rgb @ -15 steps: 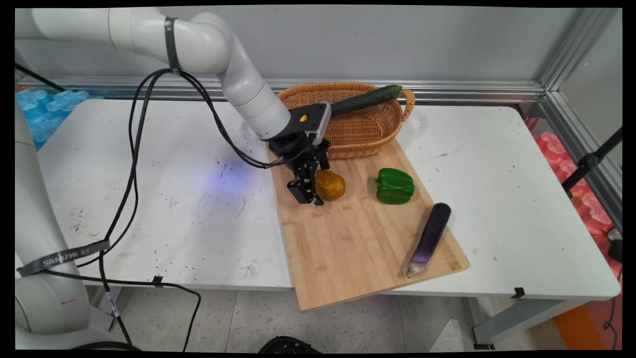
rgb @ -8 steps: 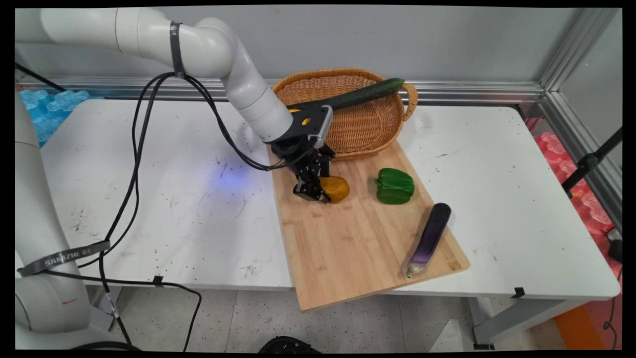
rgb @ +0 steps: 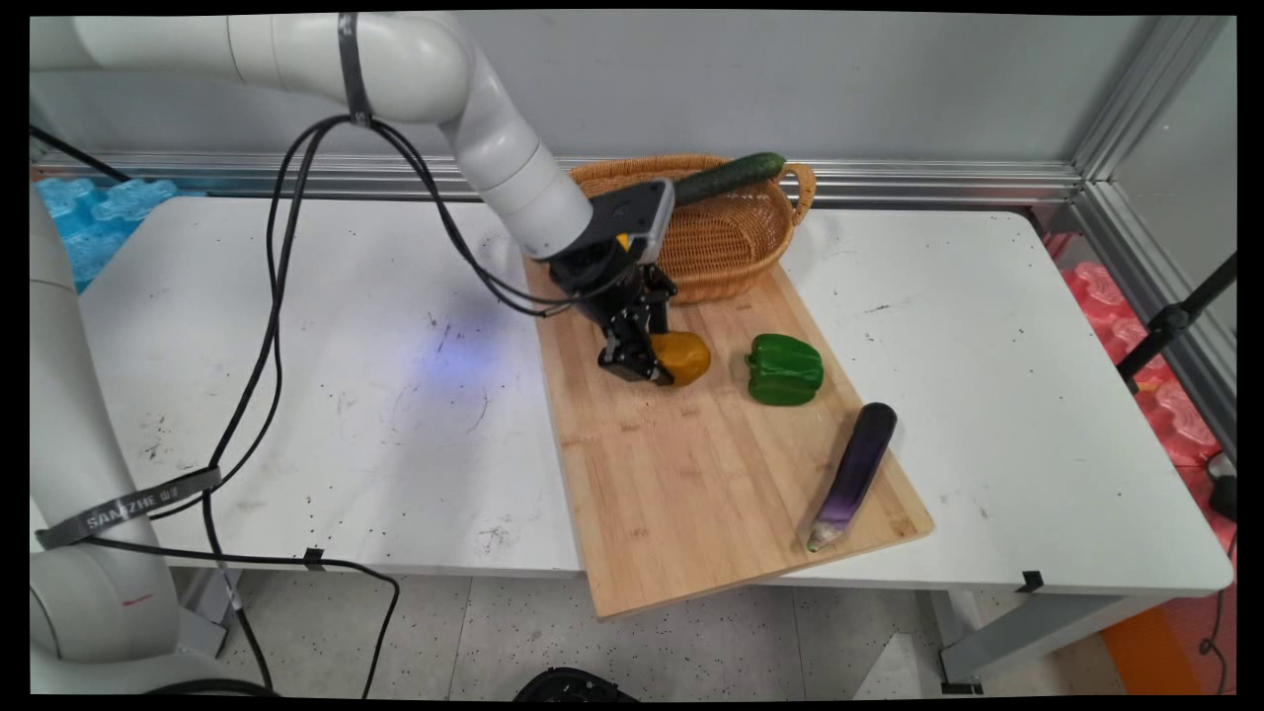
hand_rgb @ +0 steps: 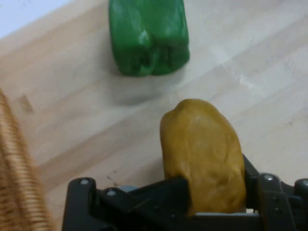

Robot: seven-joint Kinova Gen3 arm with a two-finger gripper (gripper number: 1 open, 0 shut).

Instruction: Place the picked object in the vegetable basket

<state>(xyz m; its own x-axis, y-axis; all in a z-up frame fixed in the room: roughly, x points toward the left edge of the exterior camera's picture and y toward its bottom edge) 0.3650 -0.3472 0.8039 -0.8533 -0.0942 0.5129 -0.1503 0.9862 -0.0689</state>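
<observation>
My gripper (rgb: 644, 365) is shut on a yellow-brown potato (rgb: 688, 357), held just above the far part of a wooden cutting board (rgb: 691, 494). In the hand view the potato (hand_rgb: 204, 154) sits upright between the two fingers of the gripper (hand_rgb: 211, 204). A green bell pepper (rgb: 785, 368) lies on the board just to the right of the potato, and it appears beyond the potato as the pepper (hand_rgb: 148, 36) in the hand view. The wrist hangs close to the near left rim of a wicker basket (rgb: 736, 247).
A cucumber (rgb: 731, 178) lies across the basket's rim. A purple eggplant (rgb: 854, 474) rests near the board's right edge. The board overhangs the table's front edge. Black cables hang from the arm over the table's left half. The basket's weave (hand_rgb: 14, 183) fills the hand view's left edge.
The gripper has moved up and to the right with the potato in it. The basket and the cucumber on it shifted back and settled differently as the wrist passed.
</observation>
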